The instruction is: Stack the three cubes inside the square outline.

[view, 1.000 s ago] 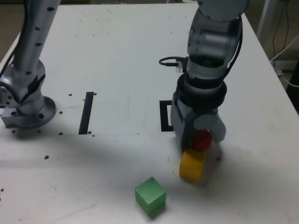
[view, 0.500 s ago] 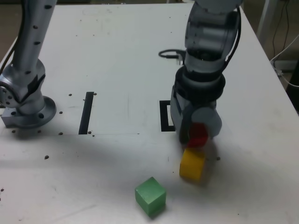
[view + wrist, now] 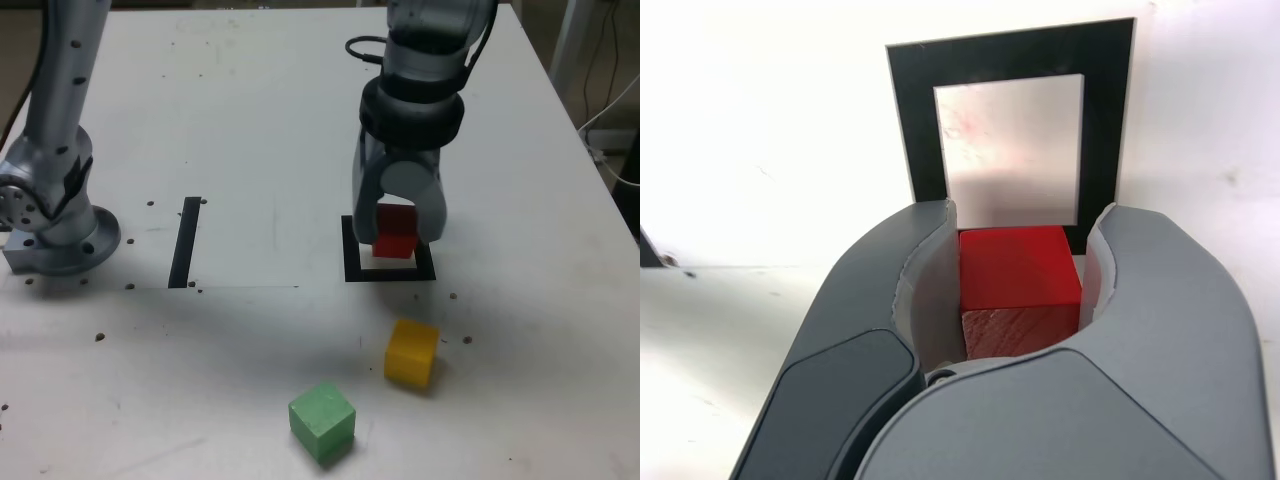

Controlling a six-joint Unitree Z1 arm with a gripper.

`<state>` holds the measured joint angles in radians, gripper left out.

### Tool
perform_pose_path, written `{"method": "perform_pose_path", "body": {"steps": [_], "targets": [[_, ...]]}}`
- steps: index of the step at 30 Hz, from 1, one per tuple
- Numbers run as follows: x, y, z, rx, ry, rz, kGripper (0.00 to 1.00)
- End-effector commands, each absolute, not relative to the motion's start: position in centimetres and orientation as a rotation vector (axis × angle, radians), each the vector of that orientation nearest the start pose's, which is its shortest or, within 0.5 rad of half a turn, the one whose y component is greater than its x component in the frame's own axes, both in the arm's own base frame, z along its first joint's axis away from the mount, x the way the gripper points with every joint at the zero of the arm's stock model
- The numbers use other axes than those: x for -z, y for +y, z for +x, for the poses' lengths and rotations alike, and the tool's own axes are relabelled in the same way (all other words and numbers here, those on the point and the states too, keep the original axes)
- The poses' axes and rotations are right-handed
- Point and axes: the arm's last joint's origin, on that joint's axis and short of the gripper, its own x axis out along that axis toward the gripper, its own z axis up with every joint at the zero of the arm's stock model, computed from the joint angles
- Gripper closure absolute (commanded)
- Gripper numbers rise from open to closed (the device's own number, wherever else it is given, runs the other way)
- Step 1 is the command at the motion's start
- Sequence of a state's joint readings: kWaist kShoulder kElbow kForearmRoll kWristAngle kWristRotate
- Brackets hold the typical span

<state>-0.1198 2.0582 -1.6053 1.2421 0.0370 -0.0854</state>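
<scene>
Work surface: white tabletop (image 3: 230, 370), smooth and glossy, scattered with small dark spots and crossed by a thin straight line. Beyond its edge at the exterior view's right, pale cords (image 3: 617, 179) hung over a dim background.

The square outline (image 3: 354, 268) was a flat, thick black frame around a pale centre. In the wrist view its centre showed bare surface. The red cube (image 3: 395, 242) was in front of part of the frame in both views. The gripper (image 3: 397, 225) had its two fingers clamped on opposite sides of this cube; the gap between cube and tabletop could not be judged.

The fingers hid part of the outline in the exterior view, and the cube's lower portion was partly hidden in the wrist view. The upper arm was cut off by the exterior frame, as was the grey column (image 3: 62, 140) at that view's left, which stood on a rounded foot.

The yellow cube (image 3: 411, 353) and the green cube (image 3: 322, 421) rested on the tabletop, apart from each other and outside the outline, both matte and sharp-edged. The red one had a scuffed, streaky side face. The black strip (image 3: 185, 242) was narrow and straight. The grey fingers were broad and curved.
</scene>
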Motion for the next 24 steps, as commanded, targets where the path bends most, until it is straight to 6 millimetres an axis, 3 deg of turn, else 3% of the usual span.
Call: {"method": "perform_pose_path", "body": {"steps": [1,8,24], "targets": [[-25.3,-3.5,36.3,-0.009,1.692,0.069,0.71],[-24.8,-2.0,35.9,-0.003,1.715,0.047,0.71],[-23.2,-0.9,36.8,0.067,1.683,0.013,0.70]]}}
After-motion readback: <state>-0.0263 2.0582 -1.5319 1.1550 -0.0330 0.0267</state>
